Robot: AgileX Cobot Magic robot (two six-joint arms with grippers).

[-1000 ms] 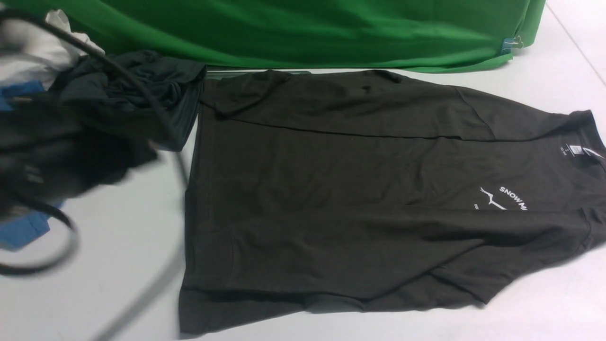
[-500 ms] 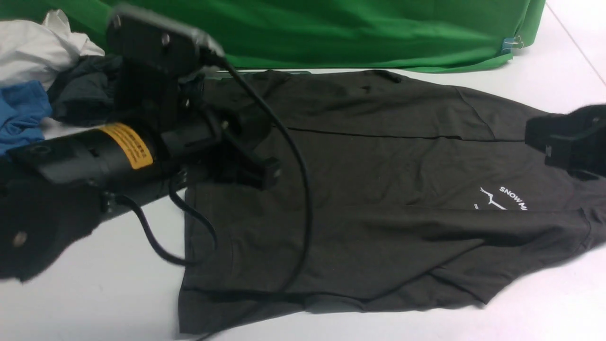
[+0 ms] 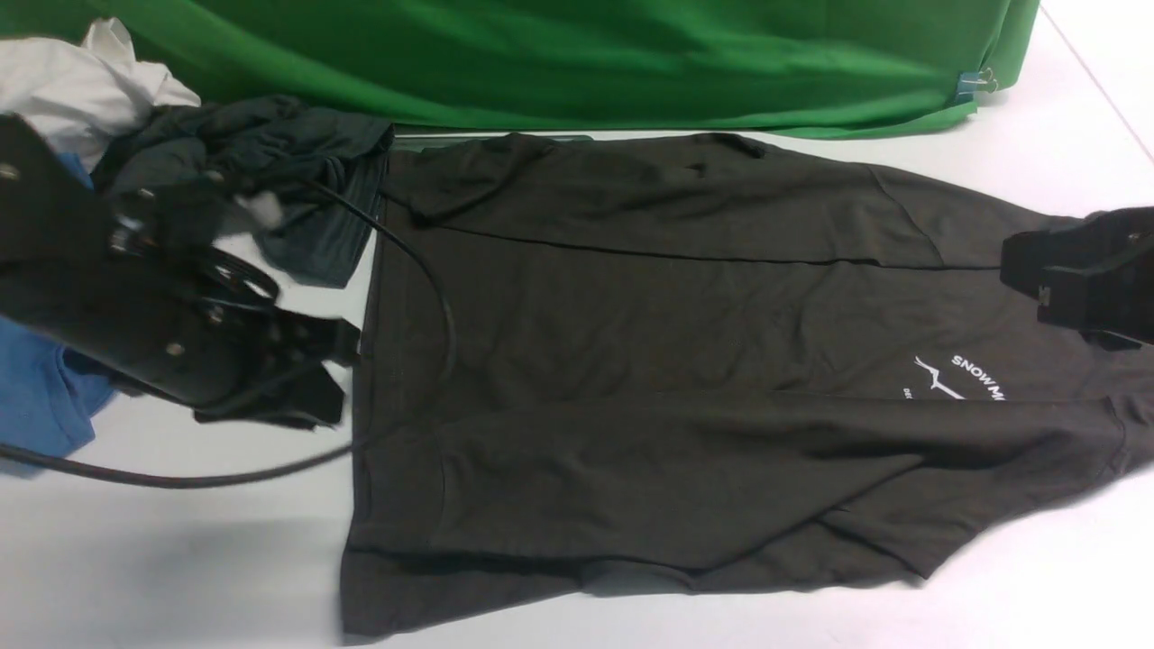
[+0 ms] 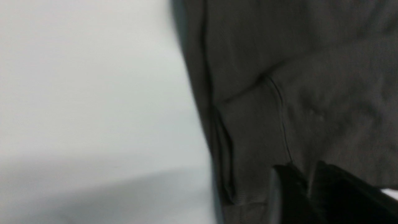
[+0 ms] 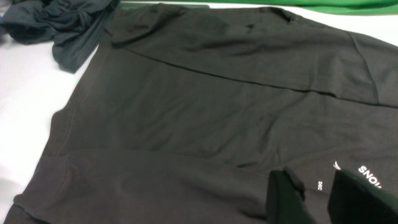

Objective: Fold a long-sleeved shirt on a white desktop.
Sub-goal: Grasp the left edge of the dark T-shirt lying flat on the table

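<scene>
**Both claws empty at the shirt's ends**

The long-sleeved shirt (image 3: pixel 676 361) lies flat on the white tabletop (image 3: pixel 225 559), filling the centre and right of the front view. The left claw (image 3: pixel 315 379), narrowly parted, hangs by the hem at left. The right claw (image 3: pixel 1032 281), parted and holding nothing, hangs over the collar end at the right edge.

Green backdrop (image 3: pixel 586 63) lines the rear; charcoal garment (image 3: pixel 297 153), white cloth (image 3: pixel 81 90) and blue garment (image 3: pixel 36 397) lie heaped far left.
</scene>
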